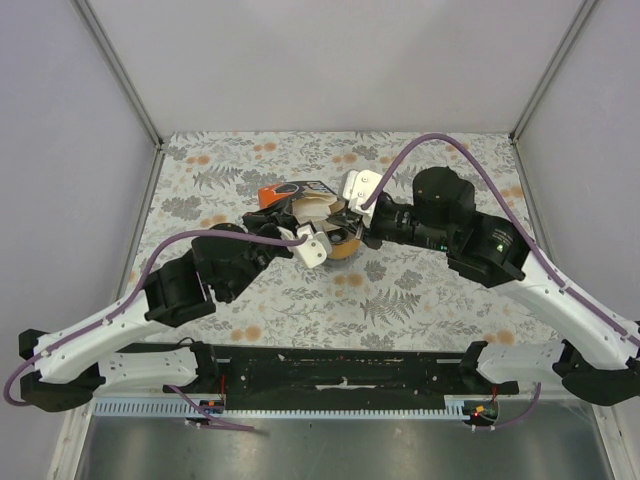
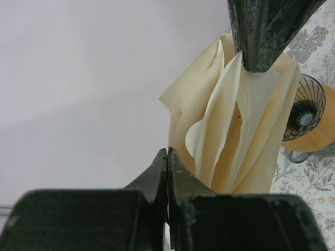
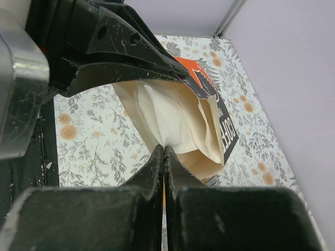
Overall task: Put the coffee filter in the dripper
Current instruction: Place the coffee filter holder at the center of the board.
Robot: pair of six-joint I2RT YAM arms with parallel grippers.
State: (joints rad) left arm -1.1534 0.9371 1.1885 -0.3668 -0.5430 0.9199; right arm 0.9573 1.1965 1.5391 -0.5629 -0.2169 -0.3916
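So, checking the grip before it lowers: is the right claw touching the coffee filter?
Touching. The right wrist view shows the right claw shut, its tips pinching the lower edge of the coffee filter.

The desk (image 1: 250, 300) has a pale grey top printed with dark fern leaves and small orange blossoms; plain lilac-grey walls close it in on three sides, a back wall (image 1: 330, 60), a left wall (image 1: 60, 150) and a right wall (image 1: 600, 130); slim metal posts (image 1: 118, 70) rise at the two far corners; a white slotted strip (image 1: 130, 407) lines the near edge; a dull grey metal sheet (image 1: 330, 450) lies below it; the light is soft and even.
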